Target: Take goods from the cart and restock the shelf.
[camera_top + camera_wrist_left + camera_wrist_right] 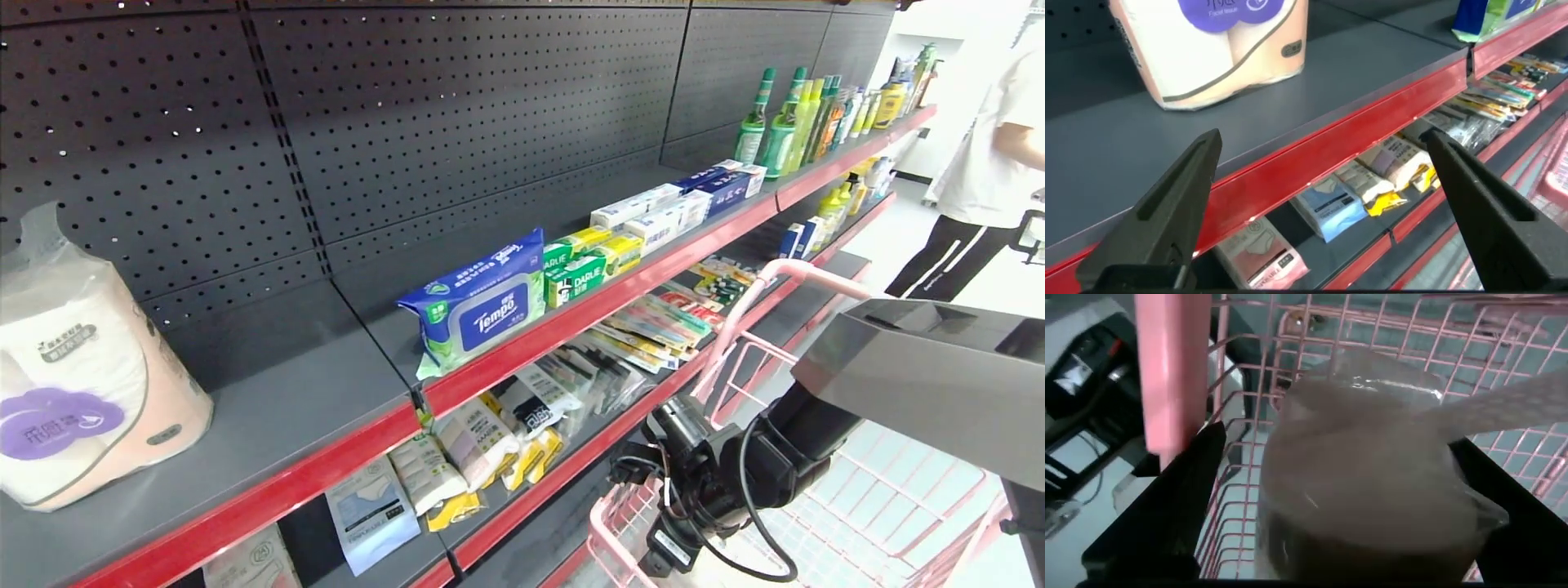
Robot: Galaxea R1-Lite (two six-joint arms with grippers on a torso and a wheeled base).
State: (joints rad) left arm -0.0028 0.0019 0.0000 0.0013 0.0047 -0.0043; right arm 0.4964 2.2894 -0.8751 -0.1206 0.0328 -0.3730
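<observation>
Plastic-wrapped pack (1372, 506) between spread fingers of right hand (1337, 445), inside pink cart (1172, 376).

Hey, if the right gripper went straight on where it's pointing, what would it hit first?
Probably the wrapped pack in the cart, sitting between the open jaws of the right gripper; depth is unclear.

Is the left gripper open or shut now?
Open. The left gripper has its fingers wide apart, nothing between them; the shelf shows through the gap.
</observation>
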